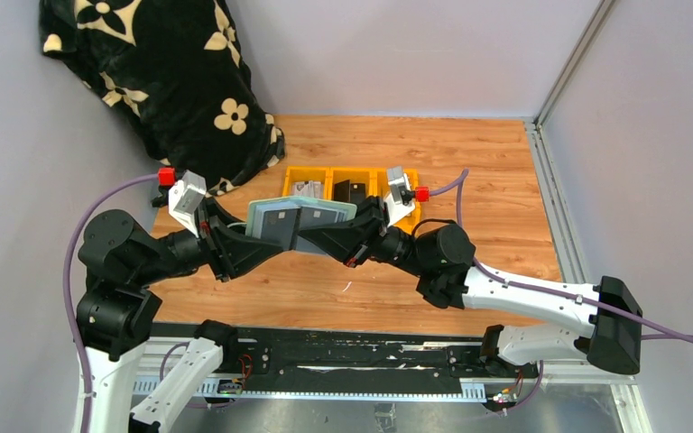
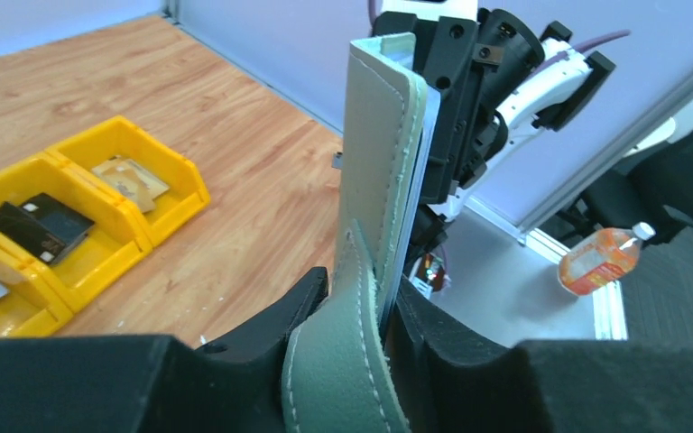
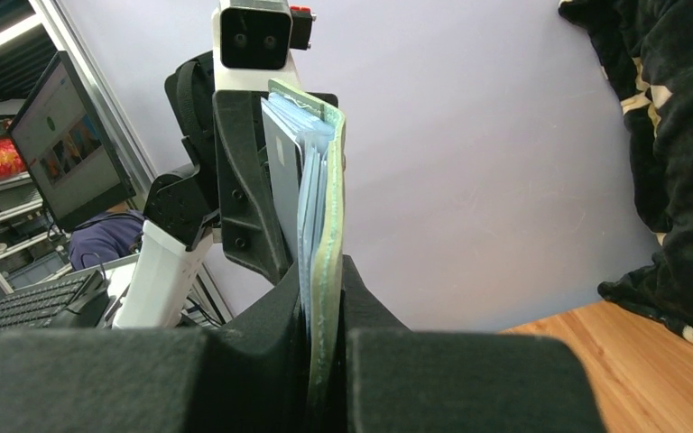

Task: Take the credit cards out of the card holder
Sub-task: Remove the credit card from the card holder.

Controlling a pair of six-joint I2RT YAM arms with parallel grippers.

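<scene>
The grey-green card holder hangs opened flat in the air over the table, between the two arms. My left gripper is part open around its left half. My right gripper is shut on its right half. In the left wrist view the card holder stands edge-on between my left gripper's jaws, with its closing tab curling toward the camera. In the right wrist view, thin blue-grey credit cards sit edge-on against the card holder, which my right gripper pinches.
A row of yellow bins lies on the wooden table just behind the holder. The bins hold a dark card and a tan card. A black flowered blanket fills the back left corner.
</scene>
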